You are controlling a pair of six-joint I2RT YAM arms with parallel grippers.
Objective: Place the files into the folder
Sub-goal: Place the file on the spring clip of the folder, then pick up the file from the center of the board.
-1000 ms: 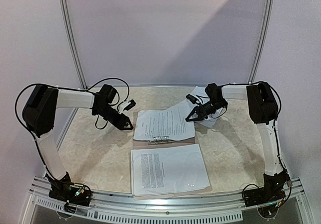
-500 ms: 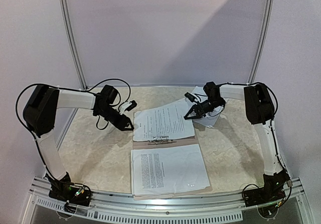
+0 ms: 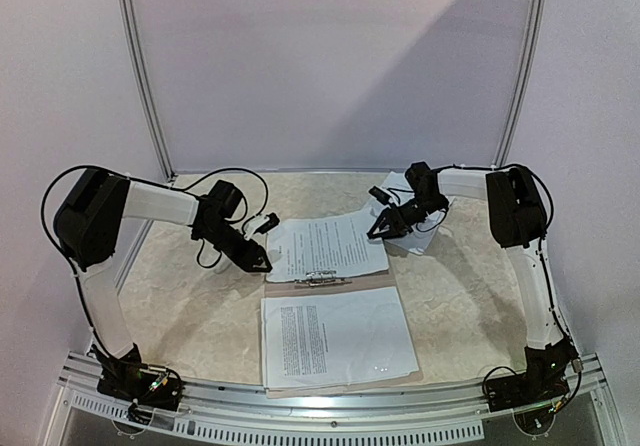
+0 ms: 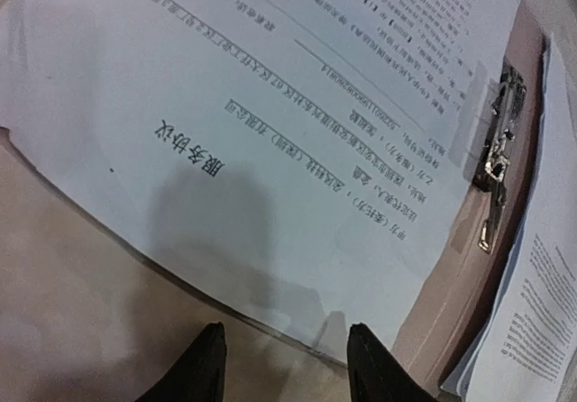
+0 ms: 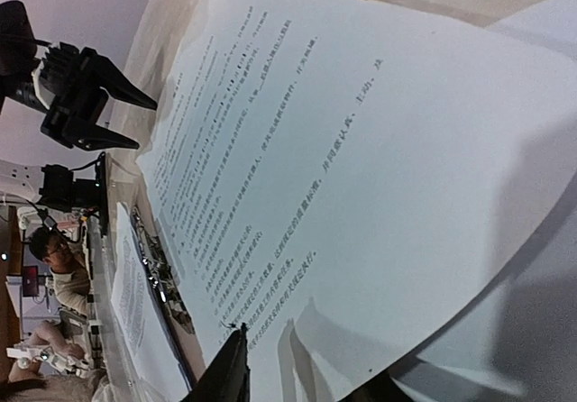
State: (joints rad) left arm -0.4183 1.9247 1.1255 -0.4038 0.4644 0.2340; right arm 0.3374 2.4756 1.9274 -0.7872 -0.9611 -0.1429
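The left claw (image 3: pixel 262 263) is released: its fingers (image 4: pixel 203 370) stand spread with nothing between them. It is low over the table (image 3: pixel 180 306), just left of the folder (image 3: pixel 350 284). In the wrist view the tips point at the left edge of the far sheet (image 3: pixel 330 246) and sit just short of it.

The right claw (image 3: pixel 378 232) is released too, its fingers (image 5: pixel 230 370) apart. It is at the right edge of that same sheet. Whether a tip touches the paper cannot be told.

The files show as three white printed sheets. The far sheet lies slightly skewed on the far half of the folder, with its near edge at the metal clip (image 3: pixel 318 278). The near sheet (image 3: pixel 335 336) lies flat on the near half. A loose sheet (image 3: pixel 412 241) lies on the table at the far right, below the right claw. In the right wrist view the far sheet's edge overlaps it.

The folder lies open and flat in the middle of the table. Its tan board shows as a strip between the far and near sheets, where the clip sits, and as a thin border along the near sheet's near edge.
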